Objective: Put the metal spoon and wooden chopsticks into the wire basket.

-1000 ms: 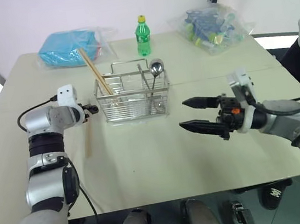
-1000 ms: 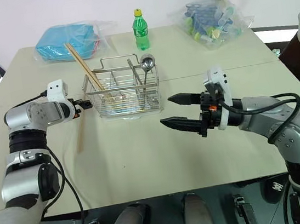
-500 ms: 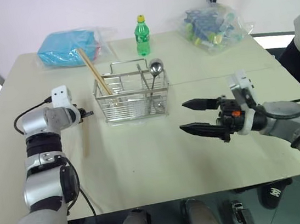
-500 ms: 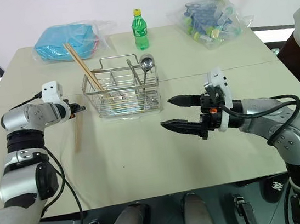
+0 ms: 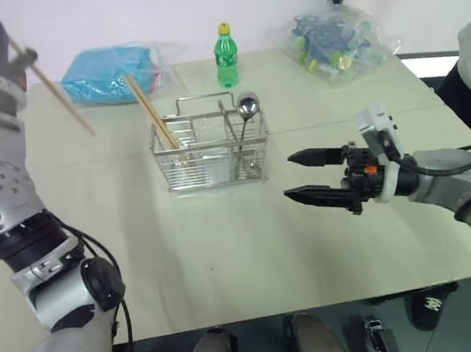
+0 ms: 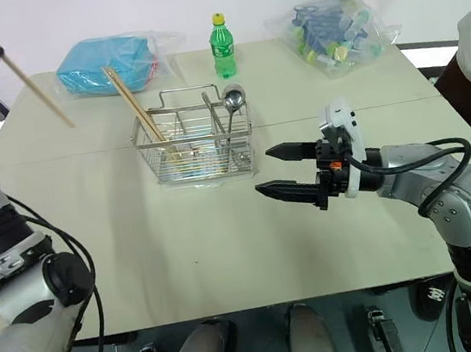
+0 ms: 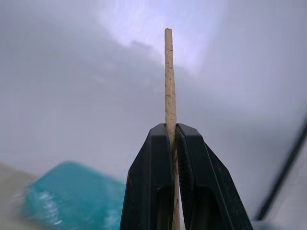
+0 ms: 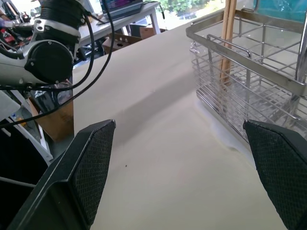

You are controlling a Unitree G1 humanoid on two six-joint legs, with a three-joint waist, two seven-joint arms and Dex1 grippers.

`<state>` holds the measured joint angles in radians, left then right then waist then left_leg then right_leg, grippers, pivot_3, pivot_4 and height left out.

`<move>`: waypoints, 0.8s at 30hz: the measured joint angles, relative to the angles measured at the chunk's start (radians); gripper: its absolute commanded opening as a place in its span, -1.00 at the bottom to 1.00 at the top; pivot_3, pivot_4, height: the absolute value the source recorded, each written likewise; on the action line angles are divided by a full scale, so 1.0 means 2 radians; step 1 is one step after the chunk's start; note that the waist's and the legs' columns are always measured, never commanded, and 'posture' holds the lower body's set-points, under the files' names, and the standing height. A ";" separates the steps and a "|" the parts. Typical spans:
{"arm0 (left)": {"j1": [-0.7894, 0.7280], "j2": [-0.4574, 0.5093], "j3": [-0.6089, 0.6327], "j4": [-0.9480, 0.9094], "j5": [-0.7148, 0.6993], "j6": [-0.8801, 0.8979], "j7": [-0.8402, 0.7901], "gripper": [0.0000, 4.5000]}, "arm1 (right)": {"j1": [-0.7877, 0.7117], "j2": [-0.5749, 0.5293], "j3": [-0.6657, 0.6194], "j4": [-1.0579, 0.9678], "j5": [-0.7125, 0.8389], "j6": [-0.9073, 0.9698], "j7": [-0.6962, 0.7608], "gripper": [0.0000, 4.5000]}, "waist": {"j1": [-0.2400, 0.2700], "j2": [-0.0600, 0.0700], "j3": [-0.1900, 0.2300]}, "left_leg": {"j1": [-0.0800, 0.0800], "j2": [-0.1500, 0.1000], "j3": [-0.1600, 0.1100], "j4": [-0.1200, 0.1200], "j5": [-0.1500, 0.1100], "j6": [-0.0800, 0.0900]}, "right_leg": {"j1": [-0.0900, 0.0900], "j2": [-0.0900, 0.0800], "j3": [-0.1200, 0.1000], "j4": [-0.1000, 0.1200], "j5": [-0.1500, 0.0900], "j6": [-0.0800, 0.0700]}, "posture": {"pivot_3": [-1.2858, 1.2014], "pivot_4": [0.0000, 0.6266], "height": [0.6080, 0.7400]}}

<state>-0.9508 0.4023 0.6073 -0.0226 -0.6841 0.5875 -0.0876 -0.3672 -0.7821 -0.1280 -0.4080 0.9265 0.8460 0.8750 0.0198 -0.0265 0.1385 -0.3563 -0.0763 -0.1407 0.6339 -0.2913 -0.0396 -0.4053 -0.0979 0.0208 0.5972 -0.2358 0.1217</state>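
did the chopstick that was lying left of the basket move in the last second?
Yes. The left gripper is shut on that chopstick and has lifted it off the table, now high and left of the wire basket.

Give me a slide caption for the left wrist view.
Left end effector shut on a single wooden chopstick, raised above a blurred blue bag.
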 measured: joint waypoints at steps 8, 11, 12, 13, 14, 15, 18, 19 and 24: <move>0.003 -0.034 -0.089 -0.021 -0.006 -0.010 -0.025 -0.96 | 0.000 0.001 -0.001 0.000 0.001 0.001 -0.012 0.96 | -0.003 0.000 0.000 | 0.001 0.000 0.001 0.000 0.001 -0.002 | 0.000 0.001 0.000 0.000 0.000 0.000 | 0.03 -0.52 0.94; 0.018 -0.054 -0.127 0.002 0.020 -0.036 -0.042 -0.96 | 0.000 0.001 -0.003 0.000 0.003 0.001 -0.017 0.96 | -0.003 0.000 0.000 | 0.000 0.000 0.001 0.000 0.001 -0.002 | 0.000 0.001 0.000 0.000 0.000 0.000 | 0.03 -0.52 0.94; 0.023 -0.058 -0.136 0.011 0.030 -0.047 -0.047 -0.96 | 0.001 0.001 -0.004 -0.001 0.004 0.001 -0.020 0.96 | -0.003 0.000 0.000 | 0.000 0.000 0.001 0.000 0.001 -0.002 | 0.000 0.001 0.000 0.000 0.000 0.000 | 0.03 -0.52 0.94; 0.028 -0.062 -0.145 0.021 0.041 -0.060 -0.052 -0.96 | 0.002 0.001 -0.006 -0.001 0.005 0.001 -0.023 0.96 | -0.003 0.000 0.000 | 0.000 0.000 0.001 0.000 0.001 -0.002 | 0.000 0.001 0.000 0.000 0.000 0.000 | 0.03 -0.52 0.94; 0.031 -0.067 -0.155 0.031 0.052 -0.074 -0.057 -0.96 | 0.003 0.001 -0.007 -0.001 0.006 0.001 -0.025 0.96 | -0.003 0.000 0.000 | 0.000 0.000 0.001 -0.001 0.001 -0.002 | 0.000 0.001 0.000 0.000 0.000 0.000 | 0.03 -0.52 0.94; 0.035 -0.071 -0.164 0.040 0.060 -0.085 -0.062 -0.96 | 0.003 0.001 -0.008 -0.002 0.007 0.001 -0.028 0.96 | -0.003 0.000 0.000 | 0.000 0.000 0.001 -0.001 0.001 -0.002 | 0.000 0.001 0.000 0.000 0.000 0.000 | 0.03 -0.52 0.94; 0.037 -0.083 -0.181 0.067 0.084 -0.117 -0.075 -0.96 | 0.006 0.001 -0.012 -0.008 0.012 0.002 -0.037 0.96 | -0.003 0.000 0.000 | 0.000 0.000 0.001 -0.001 0.001 -0.002 | 0.000 0.001 0.000 0.000 0.000 0.000 | 0.03 -0.52 0.94; 0.038 -0.086 -0.184 0.072 0.089 -0.126 -0.079 -0.96 | 0.007 0.001 -0.013 -0.011 0.013 0.003 -0.040 0.96 | -0.003 0.000 0.000 | 0.000 0.000 0.001 -0.001 0.001 -0.002 | 0.000 0.001 0.000 0.000 0.000 0.000 | 0.03 -0.52 0.94; 0.051 -0.103 -0.198 0.079 0.096 -0.145 -0.103 -0.13 | 0.012 0.001 -0.022 -0.013 0.019 0.006 -0.051 0.96 | -0.003 0.000 0.000 | 0.000 0.000 0.001 -0.001 0.001 -0.001 | 0.000 0.001 0.000 0.000 0.000 0.000 | 0.03 -0.52 0.94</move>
<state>-0.8498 0.1965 0.2110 0.1357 -0.4928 0.2981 -0.2927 -0.3439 -0.7802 -0.1723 -0.4330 0.9650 0.8574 0.7726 0.0138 -0.0264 0.1385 -0.3559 -0.0761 -0.1385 0.6327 -0.2894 -0.0424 -0.4058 -0.0968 0.0213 0.5967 -0.2358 0.1218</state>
